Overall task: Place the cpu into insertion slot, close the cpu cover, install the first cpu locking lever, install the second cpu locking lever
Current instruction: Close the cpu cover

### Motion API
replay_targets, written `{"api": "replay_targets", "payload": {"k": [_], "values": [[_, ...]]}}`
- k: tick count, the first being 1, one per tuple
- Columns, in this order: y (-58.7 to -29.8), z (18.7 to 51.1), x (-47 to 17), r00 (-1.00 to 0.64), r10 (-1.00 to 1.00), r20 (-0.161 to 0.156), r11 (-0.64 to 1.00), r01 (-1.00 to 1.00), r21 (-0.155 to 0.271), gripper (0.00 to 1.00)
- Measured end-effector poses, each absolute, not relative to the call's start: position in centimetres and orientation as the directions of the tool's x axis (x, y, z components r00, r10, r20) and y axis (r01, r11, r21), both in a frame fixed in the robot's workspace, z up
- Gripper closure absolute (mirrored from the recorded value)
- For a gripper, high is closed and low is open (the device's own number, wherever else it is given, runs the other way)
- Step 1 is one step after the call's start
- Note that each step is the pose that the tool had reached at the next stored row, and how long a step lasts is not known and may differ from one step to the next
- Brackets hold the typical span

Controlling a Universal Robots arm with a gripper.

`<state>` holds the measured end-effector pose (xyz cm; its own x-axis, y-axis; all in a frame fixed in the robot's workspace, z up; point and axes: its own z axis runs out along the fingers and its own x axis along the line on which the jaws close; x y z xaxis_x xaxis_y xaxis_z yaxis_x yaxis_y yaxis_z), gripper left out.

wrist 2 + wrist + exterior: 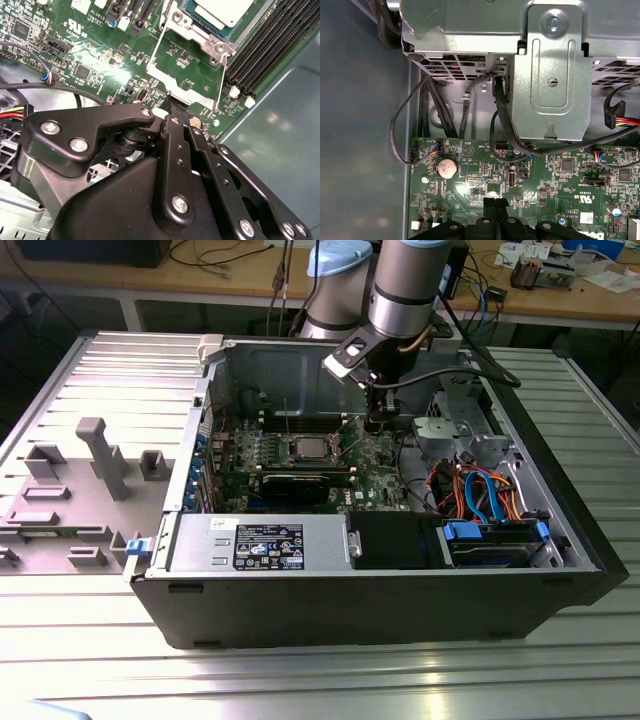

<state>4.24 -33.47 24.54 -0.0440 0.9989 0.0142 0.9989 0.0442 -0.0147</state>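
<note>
An open desktop computer case [350, 600] lies on its side on a ribbed metal counter [300, 680]. A grey robot arm [405, 285] reaches down into the case from the far side.

The green circuit board [375, 465] fills the floor of the case. Near its middle sits the insertion slot [197, 32], a square socket with a silvery rim. The cpu [308, 448], a flat chip with a pale metal top, lies inside it; the second wrist view shows the chip [222, 12] seated within the rim.

The cpu cover [186, 85], a thin metal frame with a large window, is swung open, away from the chip. Green board shows through the window.

The black gripper [377, 423] hangs low over the board, just to the exterior view's right of the socket. In the second wrist view the gripper [173, 105] has its tip right at the cover's free edge. In the first wrist view the gripper [495, 202] has its two fingertips drawn together. Whether they pinch the cover's edge cannot be told.

Long black memory slots [270, 45] run beside the socket. A round coin battery [447, 168] sits on the board, and a grey metal bracket [555, 75] stands beyond it. Orange and blue cables [480, 490] lie toward the exterior view's right, and a power supply [260, 545] fills the near left corner.
</note>
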Motion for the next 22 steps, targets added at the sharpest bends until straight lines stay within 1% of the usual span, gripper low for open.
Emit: {"api": "replay_targets", "payload": {"k": [22], "values": [[-33.47, 24.42, 3.63, -0.044, 0.999, 0.014, 0.044, 0.999, -0.016, 0.89]]}}
